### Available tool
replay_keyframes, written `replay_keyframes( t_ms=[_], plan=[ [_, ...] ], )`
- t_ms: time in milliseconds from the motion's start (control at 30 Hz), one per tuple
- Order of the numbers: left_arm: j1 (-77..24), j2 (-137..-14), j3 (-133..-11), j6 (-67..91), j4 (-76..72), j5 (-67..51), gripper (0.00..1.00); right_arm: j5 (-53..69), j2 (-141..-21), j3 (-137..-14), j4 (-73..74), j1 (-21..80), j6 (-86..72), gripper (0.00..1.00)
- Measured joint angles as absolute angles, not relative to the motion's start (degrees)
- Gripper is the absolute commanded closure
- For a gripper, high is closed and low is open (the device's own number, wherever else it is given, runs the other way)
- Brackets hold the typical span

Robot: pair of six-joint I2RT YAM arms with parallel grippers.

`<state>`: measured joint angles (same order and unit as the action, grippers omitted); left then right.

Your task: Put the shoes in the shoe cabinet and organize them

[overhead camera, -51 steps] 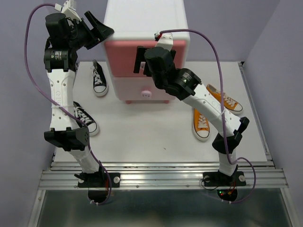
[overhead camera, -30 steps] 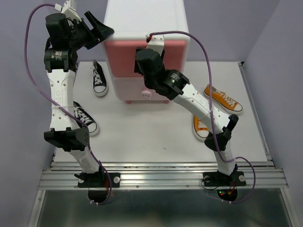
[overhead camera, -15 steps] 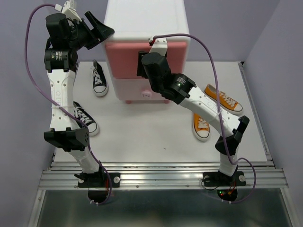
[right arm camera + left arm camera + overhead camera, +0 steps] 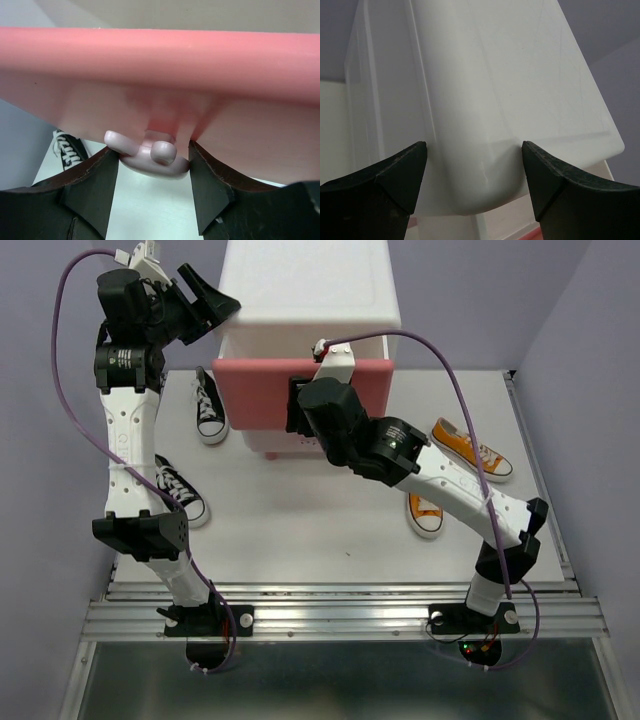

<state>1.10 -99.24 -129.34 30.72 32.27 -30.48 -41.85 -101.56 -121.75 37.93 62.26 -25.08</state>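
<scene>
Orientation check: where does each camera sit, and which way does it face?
Top: above, behind the bases, looking down on table, cabinet, shoes; left arm, right arm show.
Left wrist: high, facing the cabinet's top corner; open left end effector frames it.
Right wrist: high, facing the drawer; right end effector grips its knob.
Shared: top and right wrist both show the drawer.

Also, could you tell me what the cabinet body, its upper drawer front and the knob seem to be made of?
The cabinet body: probably moulded plastic, glossy white, with rounded corners and soft reflections. The upper drawer front: likely plastic too, smooth pink with a satin sheen. The knob: seems smooth pale plastic, one rounded moulded piece; exact material unclear.
</scene>
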Motion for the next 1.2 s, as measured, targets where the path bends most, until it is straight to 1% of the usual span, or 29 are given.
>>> replay_keyframes(
  t_ms=[500,833,1033,1200],
  plan=[
    [0.80,-98.70,-128.01,31.42,31.38,-28.95,0.14,-47.20,-97.67,-121.75,52.16,74.17,-38.02,0.99],
    [0.67,-98.13,-126.98,32.01,30.76,-27.70,0.14,-49.58,-93.95,-118.93,60.03,78.32,-47.18,0.99],
    [0.45,-98.08,-126.76,32.25,30.48,-27.03,0.14,-49.54,-90.56,-115.59,61.45,80.71,-49.50,0.99],
    [0.36,-98.08,-126.72,32.45,30.44,-26.28,0.14,-49.10,-90.21,-114.93,61.95,81.45,-51.16,0.99]
  ],
)
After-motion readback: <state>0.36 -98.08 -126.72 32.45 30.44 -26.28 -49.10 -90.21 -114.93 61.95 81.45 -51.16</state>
